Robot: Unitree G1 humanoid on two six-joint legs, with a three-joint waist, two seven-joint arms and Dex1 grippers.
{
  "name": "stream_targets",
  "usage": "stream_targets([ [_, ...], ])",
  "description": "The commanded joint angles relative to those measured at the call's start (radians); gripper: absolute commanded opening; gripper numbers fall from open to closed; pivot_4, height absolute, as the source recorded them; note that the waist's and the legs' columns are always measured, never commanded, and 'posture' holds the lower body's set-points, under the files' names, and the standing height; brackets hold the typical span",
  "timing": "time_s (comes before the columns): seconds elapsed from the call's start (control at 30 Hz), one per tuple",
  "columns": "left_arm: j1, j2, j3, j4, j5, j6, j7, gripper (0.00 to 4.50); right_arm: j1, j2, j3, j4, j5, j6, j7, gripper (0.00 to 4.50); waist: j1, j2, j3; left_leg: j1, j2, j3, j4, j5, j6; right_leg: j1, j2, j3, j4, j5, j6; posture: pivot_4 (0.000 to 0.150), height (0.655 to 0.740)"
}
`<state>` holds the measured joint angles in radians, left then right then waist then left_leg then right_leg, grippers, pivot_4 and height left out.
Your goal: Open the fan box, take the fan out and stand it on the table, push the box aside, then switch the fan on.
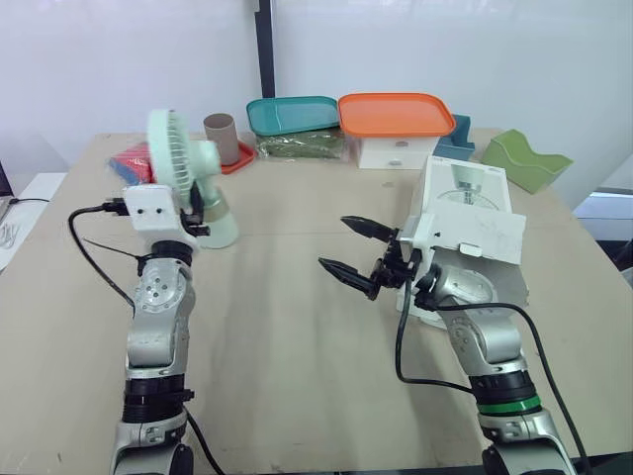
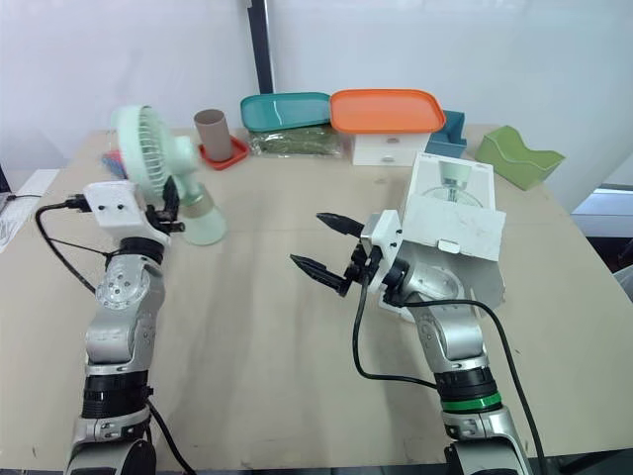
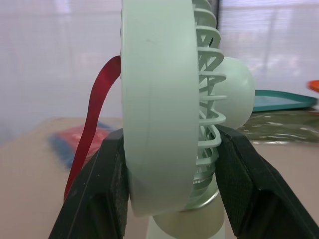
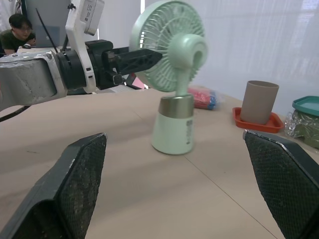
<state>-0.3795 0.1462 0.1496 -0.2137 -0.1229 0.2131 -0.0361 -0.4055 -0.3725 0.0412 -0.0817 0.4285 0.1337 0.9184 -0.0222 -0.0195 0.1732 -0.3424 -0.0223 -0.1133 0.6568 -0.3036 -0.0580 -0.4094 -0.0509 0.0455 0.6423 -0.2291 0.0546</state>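
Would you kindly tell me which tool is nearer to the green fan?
Left. The left tool grips the fan by its head; the right tool is open, apart from it, near the fan box.

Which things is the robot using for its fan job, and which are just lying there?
For the job:
fan, its head gripped by the left gripper
fan box
right gripper, open

Just lying about:
brown cup on a red tray
teal tray
orange-lidded box
green holder
green packet
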Motion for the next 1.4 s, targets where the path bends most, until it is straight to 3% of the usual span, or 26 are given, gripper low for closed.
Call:
stream_targets([
  [0.03,0.003,0.061,-0.024,-0.154,-0.112,-0.014,-0.164,2.07,-0.021,-0.022,0.003,-0.061,0.020,0.033,0.010,4.50,0.000,0.000,0.000,0.000,0.000,0.000,0.000,0.000,0.000,0.000,0.000,0.000,0.000,0.000,0.000,0.150,0.7400],
  [0.3,0.044,0.187,-0.104,-0.251,-0.352,0.128,-0.474,2.07,-0.006,-0.069,0.038,-0.182,-0.030,0.192,-0.090,4.50,-0.003,0.000,0.000,0.000,0.001,0.000,0.000,-0.001,0.001,-0.001,0.001,0.000,0.000,0.000,0.000,0.150,0.7400],
  [0.53,0.035,0.242,-0.178,-0.221,-0.407,0.151,-0.648,2.07,0.073,-0.087,0.001,-0.379,0.006,0.393,-0.241,4.50,-0.003,0.000,0.000,-0.001,0.001,0.000,0.000,-0.001,0.002,-0.001,0.001,0.000,0.000,0.000,-0.001,0.150,0.7400],
  [0.93,0.022,0.205,-0.187,-0.164,-0.367,0.104,-0.658,2.07,0.140,-0.075,-0.051,-0.523,0.060,0.561,-0.392,4.50,-0.002,0.000,0.000,0.000,0.001,0.000,0.000,-0.001,0.002,0.000,0.001,0.000,0.000,0.000,0.000,0.150,0.7400],
  [1.03,0.030,0.189,-0.193,-0.168,-0.364,0.112,-0.646,2.01,0.127,-0.061,-0.043,-0.539,0.081,0.592,-0.419,3.85,-0.002,0.000,0.000,0.000,0.000,0.000,0.000,-0.001,0.002,0.000,0.001,0.000,0.000,0.000,0.000,0.150,0.7400],
  [1.07,0.031,0.185,-0.195,-0.170,-0.362,0.114,-0.642,2.01,0.121,-0.057,-0.039,-0.541,0.087,0.601,-0.425,3.32,-0.002,0.000,0.000,0.000,0.001,0.000,0.000,-0.001,0.002,0.000,0.001,0.000,0.000,0.000,0.000,0.150,0.7400],
  [1.1,0.032,0.181,-0.195,-0.172,-0.361,0.116,-0.638,2.01,0.116,-0.052,-0.035,-0.541,0.089,0.608,-0.432,3.15,-0.002,0.000,0.000,0.000,0.000,0.000,0.000,-0.001,0.002,0.000,0.001,0.000,0.000,0.000,0.000,0.150,0.7400],
  [1.13,0.033,0.179,-0.196,-0.174,-0.358,0.116,-0.634,2.01,0.108,-0.044,-0.031,-0.538,0.090,0.617,-0.443,2.50,-0.002,0.000,0.000,0.000,0.001,0.000,0.000,-0.001,0.002,0.000,0.001,0.000,0.000,0.000,0.000,0.150,0.7400],
  [1.4,0.041,0.173,-0.201,-0.180,-0.349,0.115,-0.615,2.01,0.059,-0.019,-0.022,-0.509,0.090,0.656,-0.486,2.50,-0.002,0.000,0.000,0.000,0.001,0.000,0.000,-0.001,0.002,0.000,0.001,0.000,0.000,0.000,0.000,0.150,0.7400],
])
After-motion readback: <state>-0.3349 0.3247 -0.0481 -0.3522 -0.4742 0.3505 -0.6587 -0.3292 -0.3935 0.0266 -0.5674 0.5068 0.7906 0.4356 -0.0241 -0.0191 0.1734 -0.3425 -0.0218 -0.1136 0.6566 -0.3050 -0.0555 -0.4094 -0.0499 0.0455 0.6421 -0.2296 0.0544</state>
